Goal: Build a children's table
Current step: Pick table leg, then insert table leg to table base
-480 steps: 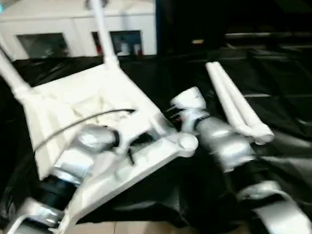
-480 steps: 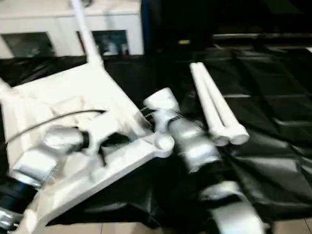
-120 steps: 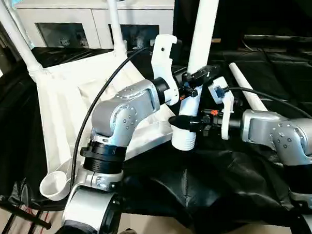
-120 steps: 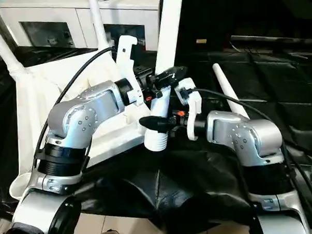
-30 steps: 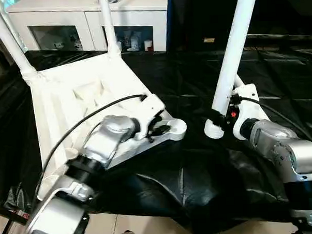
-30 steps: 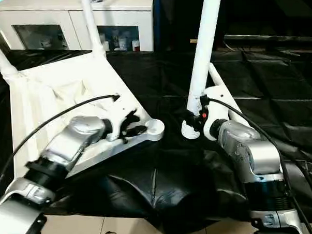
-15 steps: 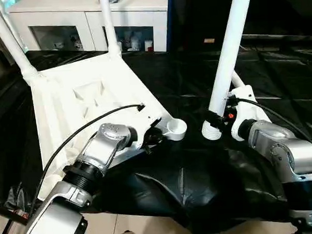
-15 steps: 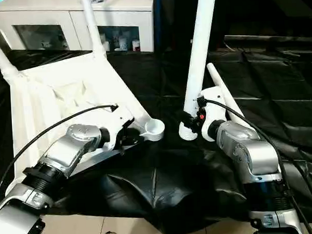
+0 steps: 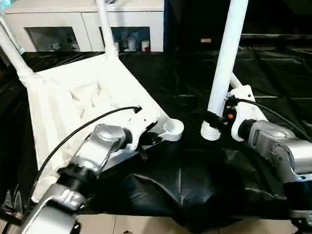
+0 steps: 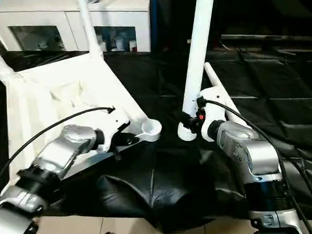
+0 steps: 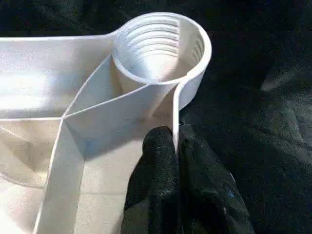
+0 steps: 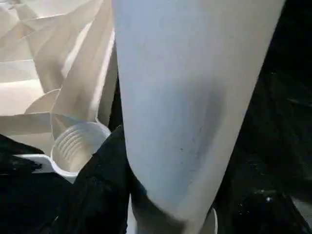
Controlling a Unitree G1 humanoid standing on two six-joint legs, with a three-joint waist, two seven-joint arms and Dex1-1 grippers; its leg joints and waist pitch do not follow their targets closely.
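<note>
The children's table's white tabletop (image 9: 77, 99) lies underside up on the black cloth, with two legs (image 9: 105, 26) standing in its far corners. Its near right corner socket (image 11: 161, 48) is open and threaded inside. My left gripper (image 11: 175, 144) is shut on the thin rim wall just left of that socket. My right gripper (image 9: 219, 119) is shut on the lower end of a third leg (image 9: 228, 46), held nearly upright. The leg's foot hangs just right of the socket (image 9: 173, 127), apart from it. A fourth leg (image 10: 212, 77) lies on the cloth behind my right wrist.
A white cabinet (image 9: 84, 16) stands behind the black-draped work table (image 9: 189, 172). The table's front edge runs below my forearms, with pale floor (image 9: 129, 227) under it. A black cable (image 9: 79, 133) arcs over my left forearm.
My left gripper has come down slightly at the rim beside the corner socket. The right gripper has brought the upright leg slightly closer to the socket.
</note>
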